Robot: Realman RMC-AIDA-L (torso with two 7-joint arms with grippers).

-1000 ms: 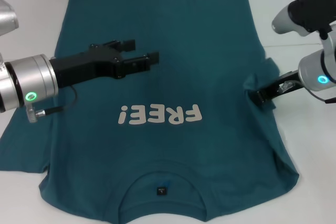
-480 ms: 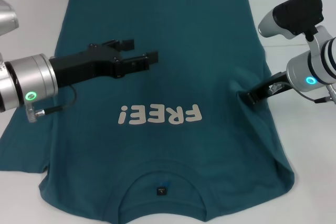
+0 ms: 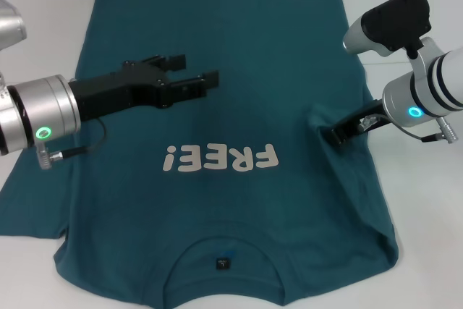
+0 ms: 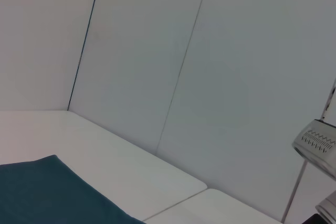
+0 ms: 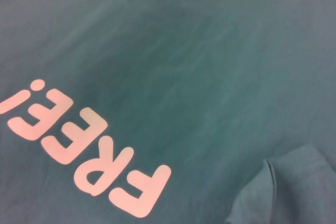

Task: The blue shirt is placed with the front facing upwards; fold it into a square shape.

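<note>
— Which step?

— The sleeve fold. The right gripper [image 3: 340, 135] pinches the sleeve of the dark teal-blue cotton T-shirt [image 3: 217, 200], which lies flat on the white table [image 3: 43, 34]; next, carry that fabric inward past the pincer.

— The other one?

— The left gripper [image 3: 194, 76] hovers over the chest, fingers apart, empty.

— Writing?

— "FREE!" in pale letters [image 3: 221, 158] beside the right pincer; the neck label [image 3: 223, 262] is unreadable.

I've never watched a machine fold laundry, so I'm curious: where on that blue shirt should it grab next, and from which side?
Probably the left sleeve of the blue shirt, approached from the robot's left. It lies flat and spread beyond the body, so its outer edge is free to pinch and fold inward. The left gripper hovers above the shirt, jaws open; the right gripper already holds the right edge gathered inward.
</note>
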